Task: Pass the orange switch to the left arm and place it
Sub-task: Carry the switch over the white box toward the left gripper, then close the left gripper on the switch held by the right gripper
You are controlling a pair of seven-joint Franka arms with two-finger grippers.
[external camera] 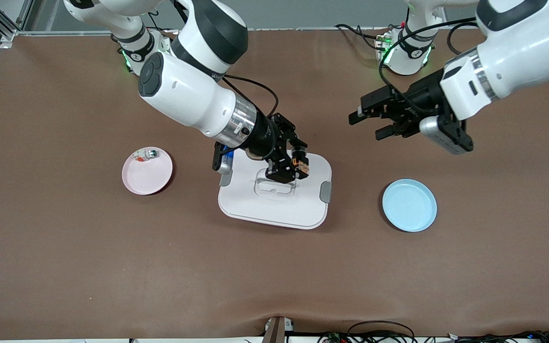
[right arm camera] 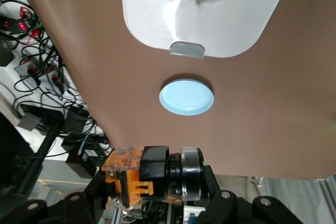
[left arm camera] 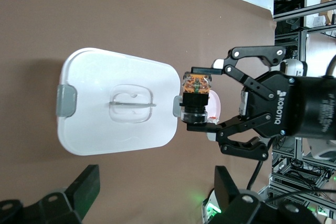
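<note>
Brown table (external camera: 65,247) carries: pink plate (external camera: 147,170) toward right arm's end, white box (external camera: 274,190) mid-table, blue plate (external camera: 409,205) toward left arm's end.

Two white robot arms, the right arm (external camera: 193,102) and the left arm (external camera: 508,62), reach over one brown desk (external camera: 65,247). On the desk are one white box (external camera: 274,209) and two round plates, one pink plate (external camera: 148,178) and one blue plate (external camera: 409,206). There is one orange switch (external camera: 300,163), and one small white-and-green part (external camera: 151,153) lies on the pink plate.

Front camera looks down from high, facing the robots; both wrist cameras look down closer, all sharing the box (external camera: 274,193).
</note>
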